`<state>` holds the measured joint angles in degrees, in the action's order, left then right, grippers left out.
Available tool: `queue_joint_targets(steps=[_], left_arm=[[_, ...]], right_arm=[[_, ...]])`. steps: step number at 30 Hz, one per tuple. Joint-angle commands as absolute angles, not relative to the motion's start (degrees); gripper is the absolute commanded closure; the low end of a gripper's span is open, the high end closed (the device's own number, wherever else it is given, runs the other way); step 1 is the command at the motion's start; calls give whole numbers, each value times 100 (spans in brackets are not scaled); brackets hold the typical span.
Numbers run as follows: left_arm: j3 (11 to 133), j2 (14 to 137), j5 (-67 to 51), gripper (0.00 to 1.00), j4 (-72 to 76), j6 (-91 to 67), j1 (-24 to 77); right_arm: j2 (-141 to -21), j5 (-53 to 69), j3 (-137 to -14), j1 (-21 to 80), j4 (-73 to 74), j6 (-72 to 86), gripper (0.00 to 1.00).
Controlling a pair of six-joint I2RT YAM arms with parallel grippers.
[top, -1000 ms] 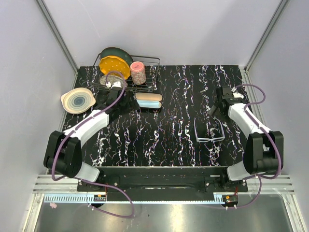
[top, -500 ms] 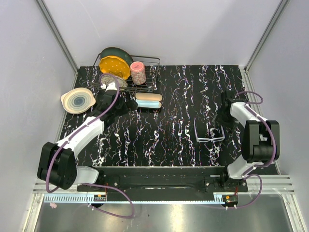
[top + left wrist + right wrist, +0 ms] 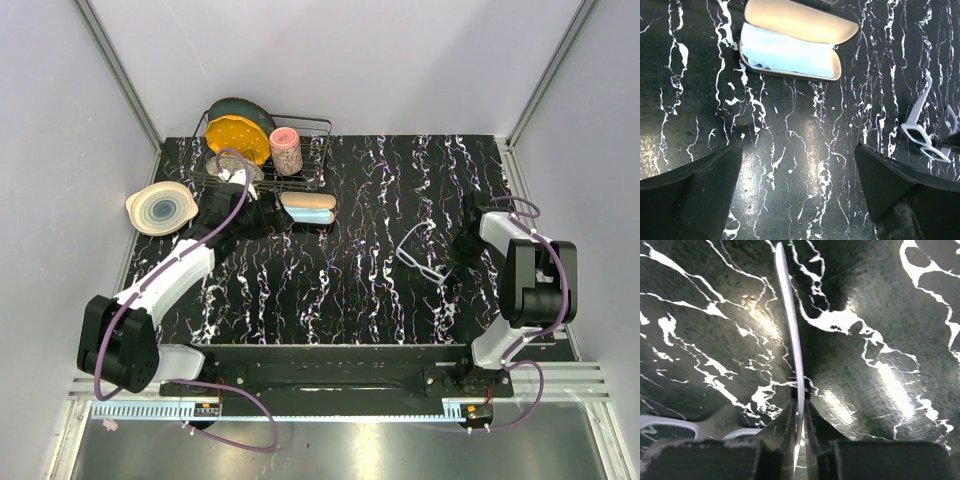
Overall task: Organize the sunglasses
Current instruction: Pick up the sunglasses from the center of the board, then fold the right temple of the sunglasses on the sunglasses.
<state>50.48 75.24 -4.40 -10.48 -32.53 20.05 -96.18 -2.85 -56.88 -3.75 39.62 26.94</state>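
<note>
The job has only just started. The sunglasses are on the right side of the desk, near the right arm. They sit tilted, with one slim arm poking up, so they look partly tipped off the desk.

The right hand is pressed tight on one thin white arm of the sunglasses. In the right wrist view that arm runs straight up between the two fingers, and the rims of the lenses peek out at the bottom left. So the grab looks done.

The glasses case lies open near the back middle of the desk, well apart from the sunglasses. A light-blue cloth lies inside it. Nothing else is in the case.

The left hand hangs over the desk near the case. Its fingers are spread wide and hold nothing.

What is left is most of the work. The sunglasses most likely need to be carried across to the case and laid inside it. Their arms are open now, so they may need folding to fit. After that the lid may need closing, and the free left hand looks ready to help there.
</note>
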Motion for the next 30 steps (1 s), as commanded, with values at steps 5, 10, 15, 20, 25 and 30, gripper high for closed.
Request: queue_joint_targets(steps=[5,10,15,20,25,30], left_arm=[[5870,7277,-1046,1,-1511,-2646,1890],[6292,7225,-1282,1,-1950,-2558,1732],[6741,6874,-1968,1,-1934,-2513,1670],[6776,6592,-3494,1,-810,-2829,1670],[7092,6460,-4525,7,-256,-3172,1670],[7339,6162,-4843,19,-27,-3497,1670]], right_arm=[[-9036,633,-5993,-247,3472,2523,100],[-8491,677,-6485,402,3445,2312,100],[-7902,676,-7110,1036,3051,2013,100],[-7603,1466,-7645,1274,2514,1505,100],[-7252,2442,-7629,1301,1513,1152,100],[-7102,3067,-7708,1336,976,1037,100]])
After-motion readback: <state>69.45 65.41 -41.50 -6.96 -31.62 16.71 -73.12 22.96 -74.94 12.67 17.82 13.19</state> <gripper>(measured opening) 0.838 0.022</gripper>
